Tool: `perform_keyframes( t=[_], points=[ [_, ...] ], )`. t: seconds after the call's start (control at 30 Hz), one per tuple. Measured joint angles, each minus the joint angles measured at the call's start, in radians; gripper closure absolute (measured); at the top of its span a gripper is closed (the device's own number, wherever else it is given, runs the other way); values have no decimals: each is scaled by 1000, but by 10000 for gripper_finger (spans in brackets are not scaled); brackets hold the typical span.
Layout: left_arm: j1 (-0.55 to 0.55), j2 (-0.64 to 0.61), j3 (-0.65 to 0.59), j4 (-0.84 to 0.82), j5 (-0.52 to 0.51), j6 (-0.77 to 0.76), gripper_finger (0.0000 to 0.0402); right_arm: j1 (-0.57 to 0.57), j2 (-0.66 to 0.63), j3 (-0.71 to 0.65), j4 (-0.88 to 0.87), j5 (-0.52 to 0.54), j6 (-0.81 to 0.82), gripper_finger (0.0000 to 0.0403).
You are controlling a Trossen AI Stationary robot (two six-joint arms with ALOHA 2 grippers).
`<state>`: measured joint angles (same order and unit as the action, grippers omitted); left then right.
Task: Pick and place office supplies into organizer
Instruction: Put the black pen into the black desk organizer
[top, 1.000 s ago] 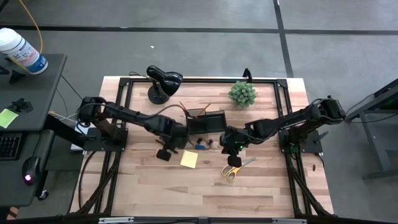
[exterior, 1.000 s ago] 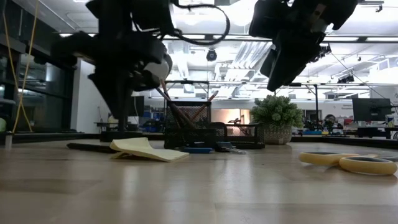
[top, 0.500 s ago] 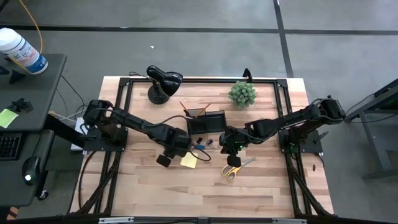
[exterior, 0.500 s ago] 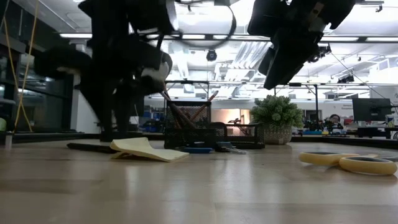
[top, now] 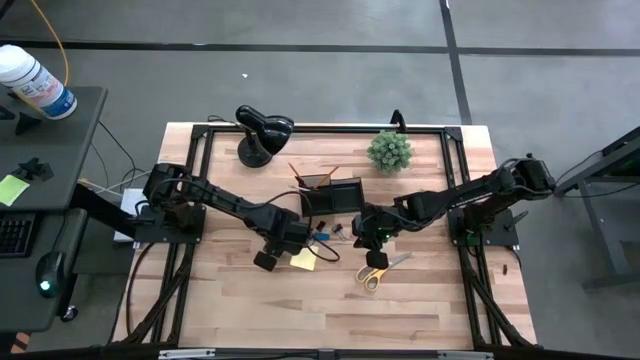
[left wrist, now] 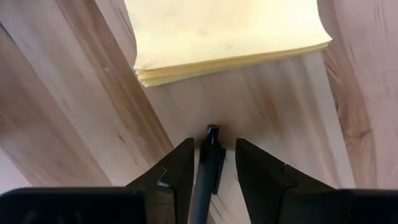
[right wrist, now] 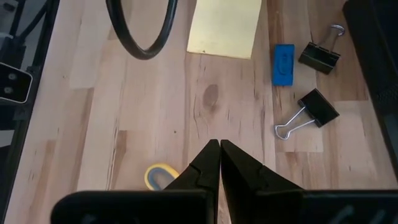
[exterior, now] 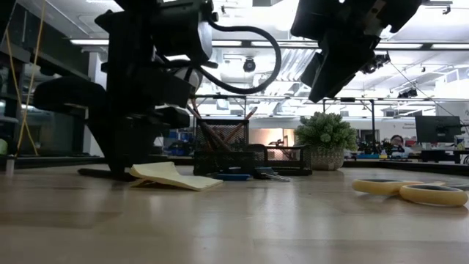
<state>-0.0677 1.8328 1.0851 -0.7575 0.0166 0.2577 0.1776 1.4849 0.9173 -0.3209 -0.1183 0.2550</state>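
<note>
A dark pen (left wrist: 210,163) lies on the wooden table beside the yellow sticky-note pad (left wrist: 224,31). My left gripper (left wrist: 213,143) points down over it, open, one finger on each side of the pen's end, low at the table (exterior: 121,170). My right gripper (right wrist: 220,147) hovers shut above bare wood, over the middle of the table (top: 372,238). To its left lie a blue block (right wrist: 283,64) and two black clips (right wrist: 318,107), and on its near side the yellow-handled scissors (top: 372,271). The black organizer (top: 330,196) stands behind, with pencils in its cup.
A green potted plant (top: 389,150) and a black desk lamp (top: 262,130) stand at the far edge. A black cable loop (right wrist: 140,37) of the left arm hangs near the pad. Bare wood stretches along the near half of the table (top: 330,315).
My left gripper has sunk to the table and shifted toward the near edge, beside the sticky-note pad, and it has opened. Its fingers now straddle the dark pen. My right gripper has kept still.
</note>
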Motion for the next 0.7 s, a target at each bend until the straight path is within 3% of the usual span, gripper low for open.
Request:
perform_keyframes(
  t=[0.5, 0.7],
  points=[
    [3, 51, 6, 11, 17, 51, 300, 0, 0, 0, 4, 8, 14, 392],
    [2, 48, 5, 12, -2, 53, 357, 0, 0, 0, 4, 10, 32, 392]
  ],
)
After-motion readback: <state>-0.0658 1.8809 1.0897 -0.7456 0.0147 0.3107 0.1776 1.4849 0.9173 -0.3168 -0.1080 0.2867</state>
